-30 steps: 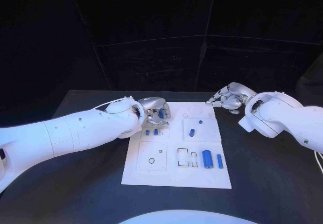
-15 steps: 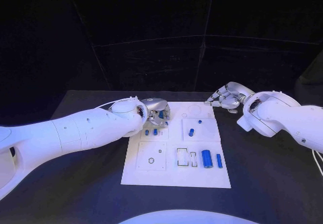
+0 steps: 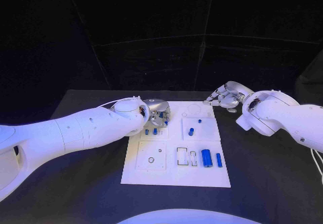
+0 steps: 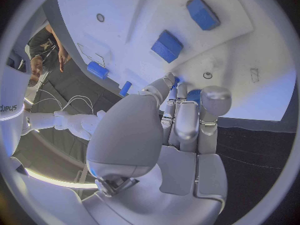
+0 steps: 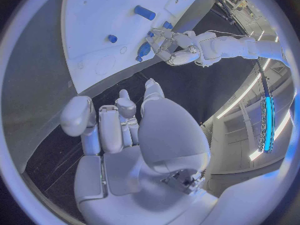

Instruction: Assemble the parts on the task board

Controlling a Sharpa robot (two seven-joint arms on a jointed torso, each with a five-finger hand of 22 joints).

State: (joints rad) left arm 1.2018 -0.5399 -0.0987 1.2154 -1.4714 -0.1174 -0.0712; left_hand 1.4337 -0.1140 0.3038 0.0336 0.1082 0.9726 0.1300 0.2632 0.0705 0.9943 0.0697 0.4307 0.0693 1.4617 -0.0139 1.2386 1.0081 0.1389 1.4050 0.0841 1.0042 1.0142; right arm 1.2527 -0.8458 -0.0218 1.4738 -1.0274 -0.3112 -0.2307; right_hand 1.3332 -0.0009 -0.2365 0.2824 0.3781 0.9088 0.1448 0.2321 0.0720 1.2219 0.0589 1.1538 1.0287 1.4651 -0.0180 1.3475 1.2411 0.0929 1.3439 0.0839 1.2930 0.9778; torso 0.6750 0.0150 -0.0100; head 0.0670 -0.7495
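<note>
The white task board [image 3: 176, 175] lies in the middle of the black table. My left hand [image 3: 157, 114] hovers over its far left part, fingers curled in, pinching a small blue part [image 4: 194, 95] at the fingertips; the same part [image 5: 145, 50] shows under that hand in the right wrist view. Two small blue parts [image 3: 150, 132] stand just in front of it. A blue peg [image 3: 190, 131] and a smaller one [image 3: 200, 122] sit in the far right panel. Beyond the board's far right corner my right hand [image 3: 224, 98] stays curled in on nothing.
Two longer blue cylinders [image 3: 212, 159] lie side by side at the board's near right, beside rectangular slots [image 3: 183, 157]. A round hole [image 3: 150, 160] marks the near left panel. Bare black table [image 3: 87, 186] surrounds the board.
My left hand has turned a little and drawn its fingers in over the same spot, still holding the blue part. The right hand has barely moved.
</note>
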